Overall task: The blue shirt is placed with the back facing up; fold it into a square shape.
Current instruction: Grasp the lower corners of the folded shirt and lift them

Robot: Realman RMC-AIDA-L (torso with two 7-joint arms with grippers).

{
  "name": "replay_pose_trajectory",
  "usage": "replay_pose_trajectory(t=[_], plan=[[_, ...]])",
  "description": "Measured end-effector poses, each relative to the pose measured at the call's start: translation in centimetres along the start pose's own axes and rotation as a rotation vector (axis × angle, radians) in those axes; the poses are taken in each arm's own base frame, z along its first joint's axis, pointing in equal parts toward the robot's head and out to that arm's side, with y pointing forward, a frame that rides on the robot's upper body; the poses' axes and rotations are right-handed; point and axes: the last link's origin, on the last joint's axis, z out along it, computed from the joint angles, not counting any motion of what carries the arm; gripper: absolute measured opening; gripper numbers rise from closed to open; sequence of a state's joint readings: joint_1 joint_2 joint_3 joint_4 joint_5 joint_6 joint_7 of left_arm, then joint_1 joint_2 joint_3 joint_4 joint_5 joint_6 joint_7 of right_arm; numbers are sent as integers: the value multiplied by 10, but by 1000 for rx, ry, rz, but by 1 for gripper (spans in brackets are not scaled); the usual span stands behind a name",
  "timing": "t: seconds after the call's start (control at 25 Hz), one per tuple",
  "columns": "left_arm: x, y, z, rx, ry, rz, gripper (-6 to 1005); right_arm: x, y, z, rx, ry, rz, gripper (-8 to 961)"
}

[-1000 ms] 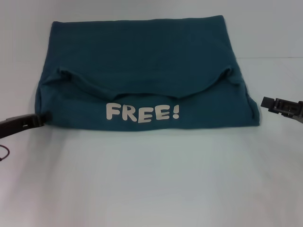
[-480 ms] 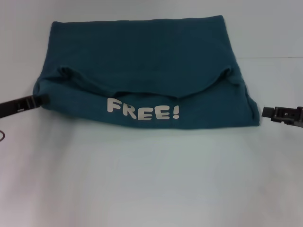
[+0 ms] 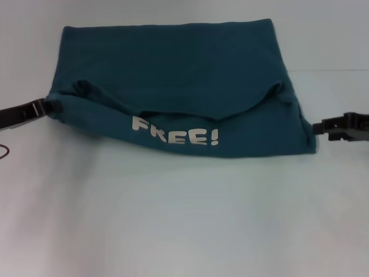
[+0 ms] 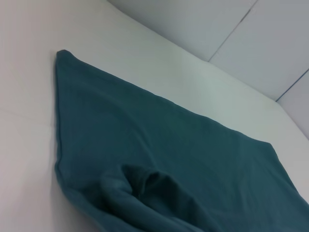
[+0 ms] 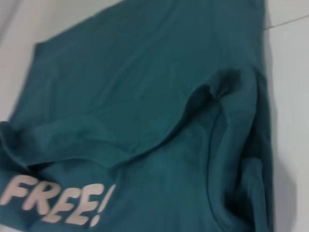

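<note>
The blue shirt [image 3: 173, 63] lies partly folded on the white table, its near flap turned over so a white "FREE!" print [image 3: 176, 137] faces up. My left gripper [image 3: 47, 107] is shut on the shirt's near left corner and holds it raised off the table. The right gripper [image 3: 320, 127] sits at the shirt's right edge, about level with the print. In the left wrist view, the shirt [image 4: 169, 154] shows as a flat teal sheet with a bunched fold close by. The right wrist view looks over the shirt [image 5: 145, 87] and its print [image 5: 53, 198].
The white table [image 3: 184, 219] stretches bare in front of the shirt. A white wall with seams [image 4: 231, 34] stands behind the table. A thin dark cable [image 3: 4, 151] hangs under my left arm.
My left gripper has moved up and away from me with the shirt's near left corner, dragging that side of the flap and tilting the print. The right gripper dipped, then closed in on the right edge.
</note>
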State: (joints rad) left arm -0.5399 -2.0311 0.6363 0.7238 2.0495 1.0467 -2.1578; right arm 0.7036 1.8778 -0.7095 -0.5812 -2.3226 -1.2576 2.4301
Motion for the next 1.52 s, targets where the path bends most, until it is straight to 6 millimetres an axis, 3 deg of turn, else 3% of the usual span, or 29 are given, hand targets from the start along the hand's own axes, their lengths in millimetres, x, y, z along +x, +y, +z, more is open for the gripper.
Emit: replay_pose_trajectory(t=[0.36, 1.52], plan=[[5, 1, 1, 1, 8, -17, 57, -19, 17, 19, 105, 31, -26, 584], [0, 0, 4, 9, 8, -33, 57, 0, 19, 61, 206, -10, -115, 584]])
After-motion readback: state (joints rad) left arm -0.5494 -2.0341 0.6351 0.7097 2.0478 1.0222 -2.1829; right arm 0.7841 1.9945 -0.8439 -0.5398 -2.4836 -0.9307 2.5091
